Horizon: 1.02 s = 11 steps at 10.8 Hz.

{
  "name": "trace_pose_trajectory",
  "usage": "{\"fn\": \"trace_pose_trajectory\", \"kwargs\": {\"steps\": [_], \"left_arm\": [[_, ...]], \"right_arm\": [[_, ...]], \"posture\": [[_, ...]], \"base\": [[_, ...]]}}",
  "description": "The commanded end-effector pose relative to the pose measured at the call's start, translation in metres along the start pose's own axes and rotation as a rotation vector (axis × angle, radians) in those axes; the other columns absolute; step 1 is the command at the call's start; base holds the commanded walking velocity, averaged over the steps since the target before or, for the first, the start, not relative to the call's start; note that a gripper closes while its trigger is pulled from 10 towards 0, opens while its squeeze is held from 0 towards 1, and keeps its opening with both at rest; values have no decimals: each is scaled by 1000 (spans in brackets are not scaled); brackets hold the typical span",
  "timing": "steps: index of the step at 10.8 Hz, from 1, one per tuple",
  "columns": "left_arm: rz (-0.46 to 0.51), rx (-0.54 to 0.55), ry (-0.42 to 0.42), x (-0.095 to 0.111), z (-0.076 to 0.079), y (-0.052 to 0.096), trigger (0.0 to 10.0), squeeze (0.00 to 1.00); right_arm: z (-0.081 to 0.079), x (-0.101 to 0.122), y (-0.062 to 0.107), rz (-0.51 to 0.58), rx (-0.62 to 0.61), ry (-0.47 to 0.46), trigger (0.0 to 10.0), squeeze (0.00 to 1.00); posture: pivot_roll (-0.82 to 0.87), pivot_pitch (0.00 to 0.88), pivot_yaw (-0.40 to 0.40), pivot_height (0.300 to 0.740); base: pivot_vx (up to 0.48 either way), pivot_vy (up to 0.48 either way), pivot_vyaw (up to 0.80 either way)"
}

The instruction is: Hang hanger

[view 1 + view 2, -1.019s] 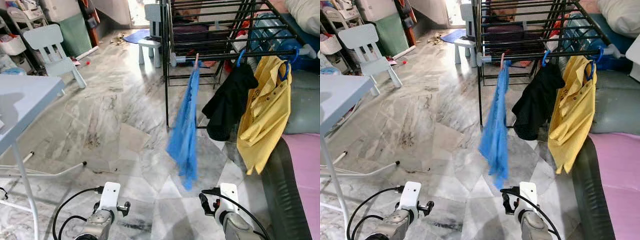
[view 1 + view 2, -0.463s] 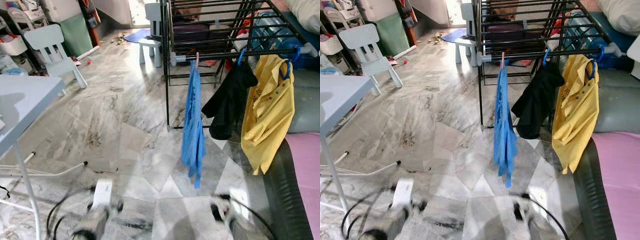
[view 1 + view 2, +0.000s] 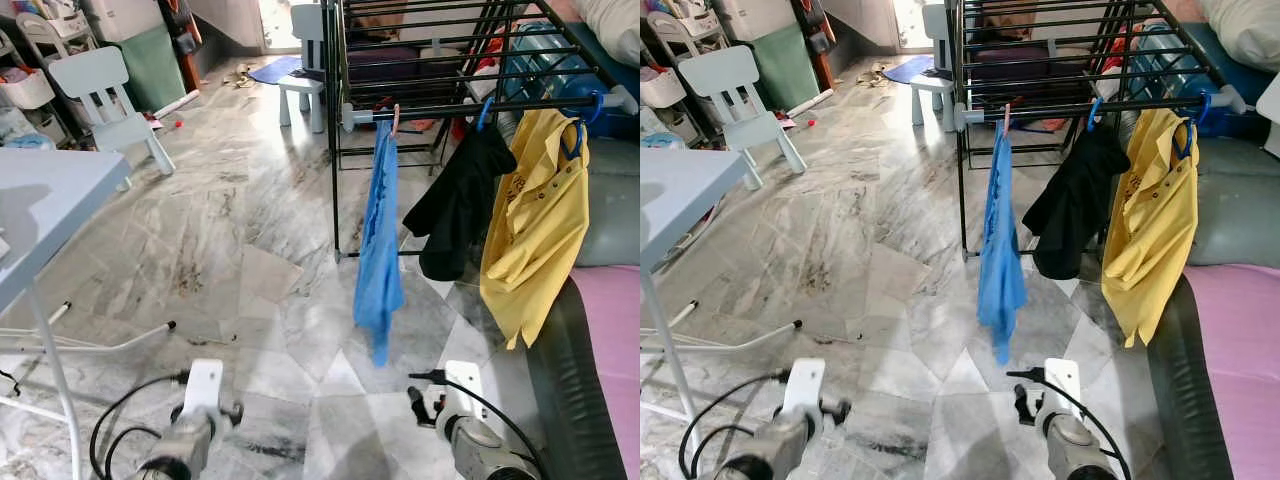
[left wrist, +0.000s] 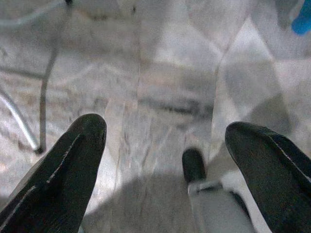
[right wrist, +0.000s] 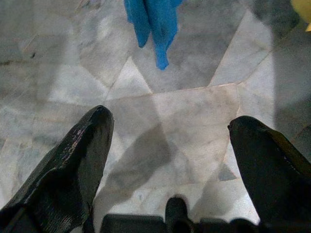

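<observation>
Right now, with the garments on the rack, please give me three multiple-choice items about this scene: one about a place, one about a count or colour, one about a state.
1. Where does the blue garment hang on the drying rack?
A. nearest the rack's front corner post
B. between the black and yellow garments
C. on the small chair

2. How many garments hang from the rack's front bar?
A. one
B. two
C. three

3. How are both claws?
A. open and holding nothing
B. shut on a hanger
C. shut on the blue garment

Answers:
1. A: it hangs beside the corner post, with the black garment and then the yellow shirt further to the robot's right.
2. C: blue, black and yellow pieces hang in a row.
3. A: the left claw and the right claw each show spread fingers with bare marble floor between them.
</observation>
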<state>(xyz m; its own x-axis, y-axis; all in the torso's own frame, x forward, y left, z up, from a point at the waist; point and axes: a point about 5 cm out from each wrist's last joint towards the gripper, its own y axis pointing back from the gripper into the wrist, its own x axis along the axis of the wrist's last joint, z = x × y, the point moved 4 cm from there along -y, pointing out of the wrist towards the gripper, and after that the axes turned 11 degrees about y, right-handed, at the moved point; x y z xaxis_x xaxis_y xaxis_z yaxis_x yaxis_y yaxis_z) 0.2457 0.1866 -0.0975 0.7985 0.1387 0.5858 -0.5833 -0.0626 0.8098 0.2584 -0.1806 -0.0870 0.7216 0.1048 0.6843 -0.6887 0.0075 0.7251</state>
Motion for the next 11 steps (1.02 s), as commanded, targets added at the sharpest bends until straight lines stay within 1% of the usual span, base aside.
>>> {"fn": "trace_pose_trajectory", "kwargs": {"steps": [1,2,3,4,5,7,8,9,10,11], "left_arm": [[-48,37,-13,-14,-13,2,10000,0],[-113,40,-27,-35,-16,4,10000,0],[-133,42,-25,-42,-17,6,10000,0],[-165,60,-35,-55,-22,8,10000,0],[-178,61,-34,-61,-24,10,10000,0],[-164,56,-43,-52,-22,8,10000,0],[-151,40,-47,-47,-18,6,10000,0],[-146,28,-38,-45,-15,6,10000,0],[-141,20,-48,-41,-12,5,10000,0],[-149,14,-26,-43,-12,5,10000,0]], "right_arm": [[-10,-10,1,-39,50,16,10000,0],[-12,-26,4,-80,71,40,10000,0],[-11,-32,6,-99,69,50,10000,0],[-9,-44,9,-135,70,91,10000,0],[-8,-51,11,-150,63,83,10000,0],[-7,-52,11,-152,55,61,10000,0],[-6,-50,11,-143,39,25,10000,0],[-6,-49,10,-140,32,8,10000,0],[-6,-46,10,-136,22,-10,10000,0],[-6,-45,9,-140,9,-19,10000,0]], "posture": [[-91,0,87,740],[-71,0,72,740],[-66,0,69,740],[-54,0,62,740],[-51,0,64,740],[-58,0,75,740],[-65,0,84,740],[-69,0,87,740],[-72,0,91,740],[-77,0,93,740]], "base": [[0,0,0],[0,0,0],[0,0,0],[0,0,0],[0,0,0],[0,0,0],[0,0,0],[0,0,0],[0,0,0],[0,0,0]]}}
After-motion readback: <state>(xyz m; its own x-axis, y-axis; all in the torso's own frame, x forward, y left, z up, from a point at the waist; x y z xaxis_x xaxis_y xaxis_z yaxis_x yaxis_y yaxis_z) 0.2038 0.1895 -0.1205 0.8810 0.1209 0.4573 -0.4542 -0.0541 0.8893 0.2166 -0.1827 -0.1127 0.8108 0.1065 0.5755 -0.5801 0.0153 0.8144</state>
